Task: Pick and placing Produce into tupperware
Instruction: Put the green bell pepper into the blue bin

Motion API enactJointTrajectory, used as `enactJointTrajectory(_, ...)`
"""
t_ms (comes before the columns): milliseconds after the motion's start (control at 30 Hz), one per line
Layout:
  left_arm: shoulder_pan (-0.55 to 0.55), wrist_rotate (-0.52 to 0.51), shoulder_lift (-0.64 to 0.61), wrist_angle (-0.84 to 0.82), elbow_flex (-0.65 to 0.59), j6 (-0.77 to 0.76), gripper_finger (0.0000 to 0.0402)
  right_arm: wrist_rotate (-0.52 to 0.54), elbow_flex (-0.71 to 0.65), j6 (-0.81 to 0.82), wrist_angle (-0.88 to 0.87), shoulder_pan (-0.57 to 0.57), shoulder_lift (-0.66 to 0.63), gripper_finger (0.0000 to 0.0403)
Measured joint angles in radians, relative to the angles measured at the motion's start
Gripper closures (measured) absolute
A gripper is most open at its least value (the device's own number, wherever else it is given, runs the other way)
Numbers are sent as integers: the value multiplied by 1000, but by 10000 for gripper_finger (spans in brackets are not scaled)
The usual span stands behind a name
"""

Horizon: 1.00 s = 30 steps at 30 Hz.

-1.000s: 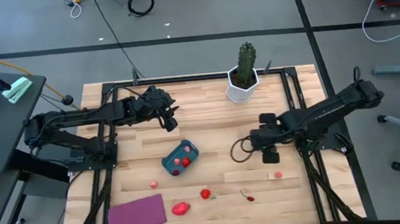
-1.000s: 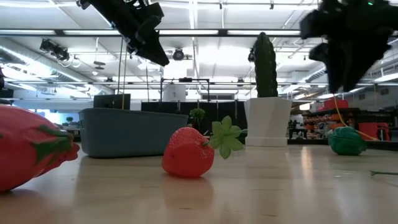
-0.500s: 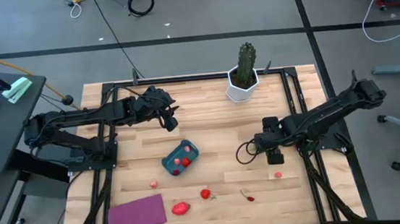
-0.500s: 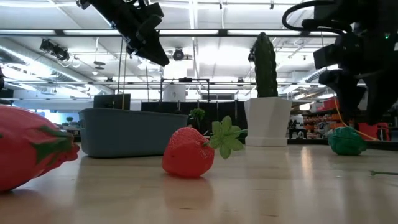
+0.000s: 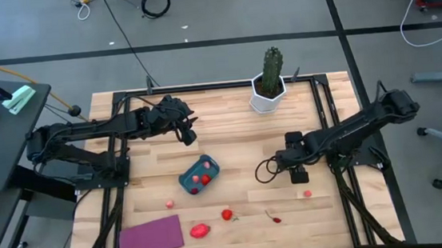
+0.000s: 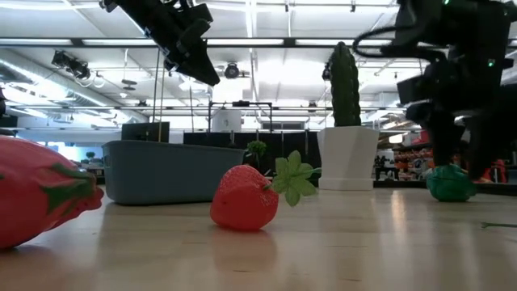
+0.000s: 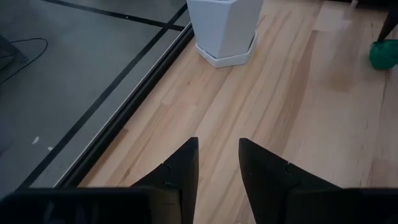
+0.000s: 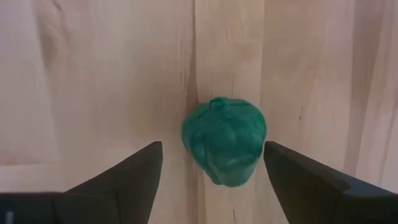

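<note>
A green produce piece (image 8: pixel 224 148) rests on the wood, also in the low view (image 6: pixel 450 183). My right gripper (image 8: pixel 212 149) is open and points down over it, one finger on each side and apart from it. In the high view the right gripper (image 5: pixel 295 162) hides it. The teal tupperware (image 5: pixel 199 175) holds a few red pieces. A strawberry (image 5: pixel 226 215), a bigger red piece (image 5: pixel 200 231) and two small pink ones (image 5: pixel 168 202) (image 5: pixel 307 194) lie on the table. My left gripper (image 5: pixel 188 135) waits open, high above the table's far left part.
A cactus in a white pot (image 5: pixel 269 79) stands at the far edge, beyond the right gripper. A purple mat (image 5: pixel 149 238) lies at the near left. A small stemmed bit (image 5: pixel 274 216) lies near the strawberry. Bare wood lies between the tupperware and the right gripper.
My right gripper has come down toward the green piece and now stands low around it, shifting slightly over the table as it descended. The left arm and the produce have kept still.
</note>
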Motion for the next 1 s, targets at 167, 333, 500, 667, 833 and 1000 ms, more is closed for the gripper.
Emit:
enactJointTrajectory(167, 0, 0, 0, 0, 0, 5, 285, -1, 0, -1, 15, -18, 79, 113)
enactJointTrajectory(333, 0, 0, 0, 0, 0, 6, 284, -1, 0, -17, 53, -36, 135, 114)
enactJointTrajectory(500, 0, 0, 0, 0, 0, 8, 289, -23, 1, -18, 54, -49, 149, 118)
enactJointTrajectory(667, 0, 0, 0, 0, 0, 9, 288, -46, 0, -20, 58, -56, 134, 144)
enactJointTrajectory(833, 0, 0, 0, 0, 0, 9, 291, -48, 0, -19, 69, -56, 108, 177)
enactJointTrajectory(1000, 0, 0, 0, 8, 0, 9, 290, -48, 0, -25, 182, -56, 73, 174)
